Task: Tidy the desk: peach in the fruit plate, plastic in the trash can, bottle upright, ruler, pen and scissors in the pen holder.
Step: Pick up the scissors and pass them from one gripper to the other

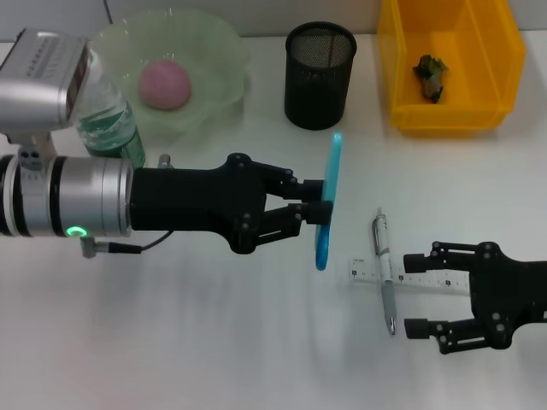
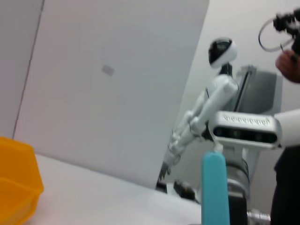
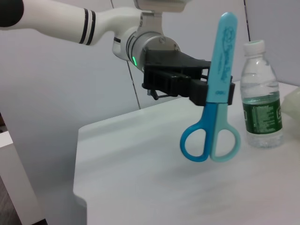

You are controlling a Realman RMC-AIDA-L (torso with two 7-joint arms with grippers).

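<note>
My left gripper (image 1: 317,198) is shut on the scissors (image 1: 333,158), held above the desk (image 1: 214,325) in front of the black mesh pen holder (image 1: 320,75). From the right wrist view the scissors (image 3: 216,89) hang blade cover up, blue handles down. The peach (image 1: 164,84) lies in the green fruit plate (image 1: 224,51). Beside it the bottle (image 1: 108,121) stands upright, partly behind my left arm. A crumpled plastic piece (image 1: 430,75) lies in the yellow trash can (image 1: 496,51). The pen (image 1: 384,269) lies across the ruler (image 1: 427,275), next to my open right gripper (image 1: 416,293).
The pen holder, fruit plate and trash can line the desk's far edge. The bottle (image 3: 260,103) stands behind the held scissors in the right wrist view. The cyan blade cover (image 2: 215,187) and a corner of the trash can (image 2: 14,187) show in the left wrist view.
</note>
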